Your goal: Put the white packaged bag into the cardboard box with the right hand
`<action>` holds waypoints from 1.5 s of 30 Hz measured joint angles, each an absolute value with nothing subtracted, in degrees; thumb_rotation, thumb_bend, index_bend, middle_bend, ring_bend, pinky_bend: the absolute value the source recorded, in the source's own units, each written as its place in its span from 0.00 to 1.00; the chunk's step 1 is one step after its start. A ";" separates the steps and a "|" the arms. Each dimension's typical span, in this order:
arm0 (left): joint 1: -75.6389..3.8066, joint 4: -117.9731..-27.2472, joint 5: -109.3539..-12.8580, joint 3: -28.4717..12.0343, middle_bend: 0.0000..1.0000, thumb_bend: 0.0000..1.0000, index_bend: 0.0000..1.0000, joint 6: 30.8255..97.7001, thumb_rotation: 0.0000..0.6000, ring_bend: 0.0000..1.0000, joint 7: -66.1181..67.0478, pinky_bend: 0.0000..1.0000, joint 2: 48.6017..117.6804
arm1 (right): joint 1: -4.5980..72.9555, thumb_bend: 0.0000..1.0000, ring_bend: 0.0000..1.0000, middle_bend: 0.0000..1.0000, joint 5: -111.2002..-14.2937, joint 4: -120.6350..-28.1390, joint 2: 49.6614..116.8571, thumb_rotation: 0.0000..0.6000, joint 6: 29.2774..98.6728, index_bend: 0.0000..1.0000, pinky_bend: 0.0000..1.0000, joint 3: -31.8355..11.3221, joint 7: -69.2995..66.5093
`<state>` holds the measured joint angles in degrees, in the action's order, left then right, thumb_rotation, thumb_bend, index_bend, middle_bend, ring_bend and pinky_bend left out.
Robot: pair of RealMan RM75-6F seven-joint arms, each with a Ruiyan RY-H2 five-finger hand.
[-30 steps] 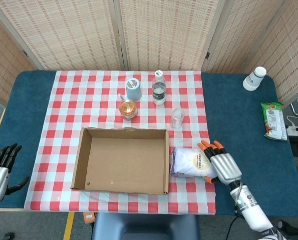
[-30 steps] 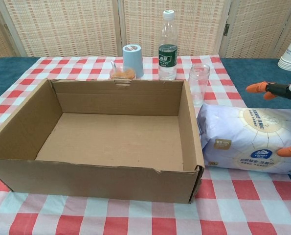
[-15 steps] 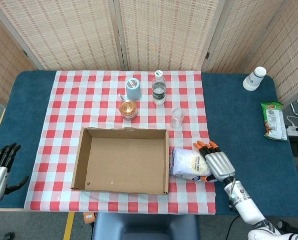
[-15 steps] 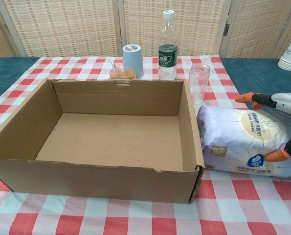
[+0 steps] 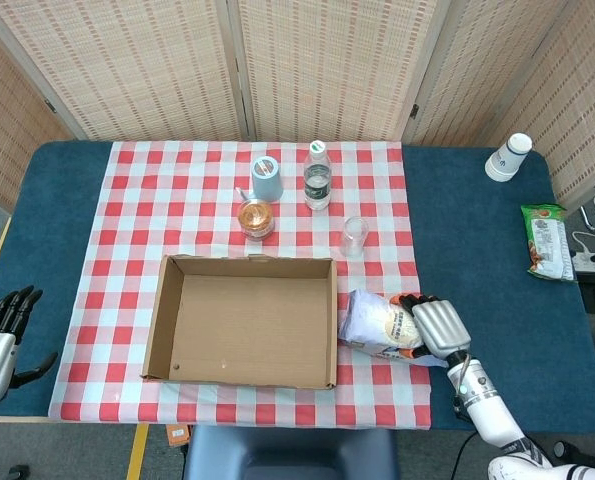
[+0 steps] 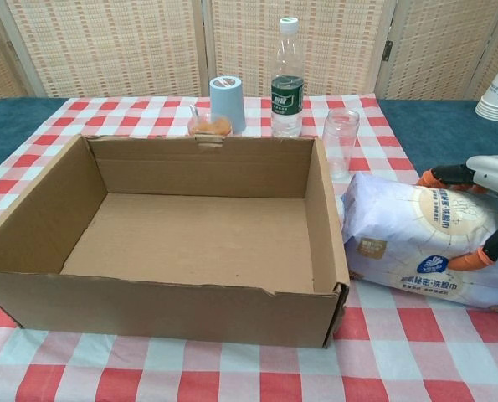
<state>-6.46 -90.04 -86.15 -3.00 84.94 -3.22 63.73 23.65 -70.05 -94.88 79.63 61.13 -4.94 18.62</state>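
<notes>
Gripping the white printed plastic packaged bag just at 3 o'clock of the open brown cardboard box, the right hand should lift above the wall before moving toward 9 o'clock.

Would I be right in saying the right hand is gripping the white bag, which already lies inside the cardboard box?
Not quite: the right hand does grip the white bag, but the bag is outside the cardboard box, beside its right wall on the tablecloth, as the head view shows.
</notes>
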 measured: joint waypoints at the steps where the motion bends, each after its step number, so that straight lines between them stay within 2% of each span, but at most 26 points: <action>1: -6.46 -90.04 -86.15 -3.00 0.00 0.24 0.00 84.94 1.00 0.00 -3.22 0.10 63.73 | 23.66 0.00 0.37 0.36 -70.04 -94.88 79.63 1.00 61.14 0.49 0.58 -4.94 18.63; 7: -6.48 -89.94 -86.05 -3.00 0.00 0.24 0.00 84.83 1.00 0.00 -3.33 0.10 63.75 | 23.50 0.00 0.37 0.36 -70.62 -96.05 78.81 1.00 62.15 0.53 0.58 -5.16 17.74; 13: -6.49 -89.89 -85.75 -3.12 0.00 0.24 0.00 84.72 1.00 0.00 -3.59 0.10 63.61 | 23.17 0.00 0.37 0.36 -71.61 -101.87 74.22 1.00 64.21 0.53 0.58 -5.82 18.20; 23: -6.69 -90.41 -86.18 -2.77 0.00 0.24 0.00 84.26 1.00 0.00 -3.07 0.10 63.66 | 23.18 0.00 0.37 0.37 -72.29 -121.40 61.38 1.00 69.56 0.54 0.58 -9.05 27.44; 28: -6.66 -90.63 -86.17 -2.76 0.00 0.24 0.00 84.35 1.00 0.00 -3.07 0.10 63.59 | 25.71 0.00 0.37 0.37 -72.17 -130.94 57.98 1.00 70.75 0.54 0.58 -12.06 35.10; 31: -6.62 -90.73 -86.26 -2.70 0.00 0.24 0.00 84.40 1.00 0.00 -3.16 0.10 63.45 | 29.31 0.00 0.37 0.37 -71.81 -132.62 59.69 1.00 70.39 0.54 0.58 -13.69 37.85; 36: -6.56 -90.48 -86.26 -2.79 0.00 0.24 0.00 84.57 1.00 0.00 -4.31 0.10 63.21 | 35.09 0.00 0.36 0.37 -68.53 -130.25 68.31 1.00 68.60 0.53 0.58 -15.59 40.87; 45: -6.39 -89.77 -85.70 -3.09 0.00 0.24 0.00 84.53 1.00 0.00 -6.91 0.10 62.42 | 46.34 0.00 0.36 0.37 -59.46 -117.33 84.54 1.00 66.80 0.53 0.58 -18.46 46.08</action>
<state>-6.39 -89.77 -85.70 -3.09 84.53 -6.91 62.42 46.34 -59.46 -117.33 84.54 66.80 -18.46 46.08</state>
